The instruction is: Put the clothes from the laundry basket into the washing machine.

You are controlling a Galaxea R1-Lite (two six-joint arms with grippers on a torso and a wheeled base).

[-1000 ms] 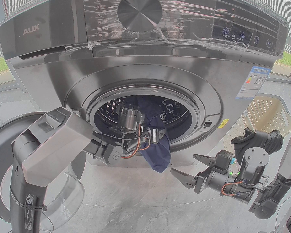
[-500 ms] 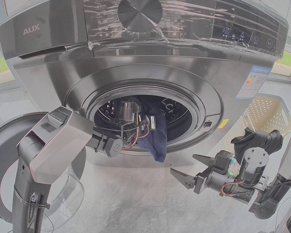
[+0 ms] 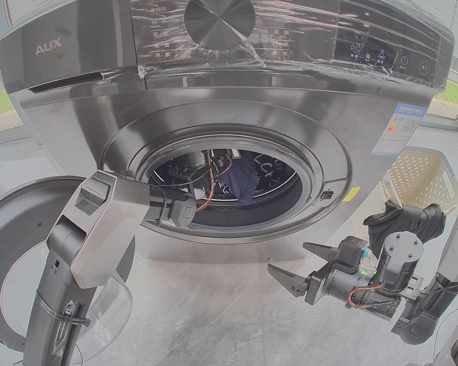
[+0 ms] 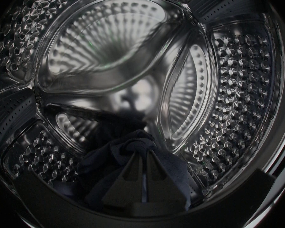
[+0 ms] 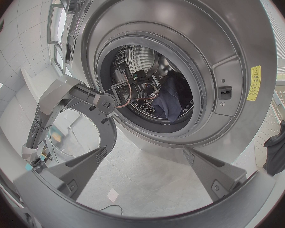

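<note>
Washing machine point(image 3: 229, 102) stands with its door point(image 3: 15, 230) swung open to the left. The left arm reaches through the opening.

- Left gripper point(image 4: 144, 155): inside the drum point(image 4: 237, 79), fingers together and clamped on a bunched fold of the navy garment point(image 4: 117, 155). The cloth hangs from the grip, with its lower part inside the opening toward the right, clear of the door rim as far as the head view shows.
- Right gripper point(image 3: 288, 257): fingers wide apart and holding nothing. It hovers low over the floor in front of the machine, right of the opening.
- Laundry basket point(image 3: 422, 174): on the far right beside the machine. Black clothes point(image 3: 407, 219) are draped over its near rim, untouched. What lies deeper in the basket cannot be seen.

Progress, as judged: a dark piece with white lettering already lies in the drum, and the navy one is inside but not yet let go, so that step is close to done. The black clothes remain, and perhaps more. Roughly the first half of the job.
</note>
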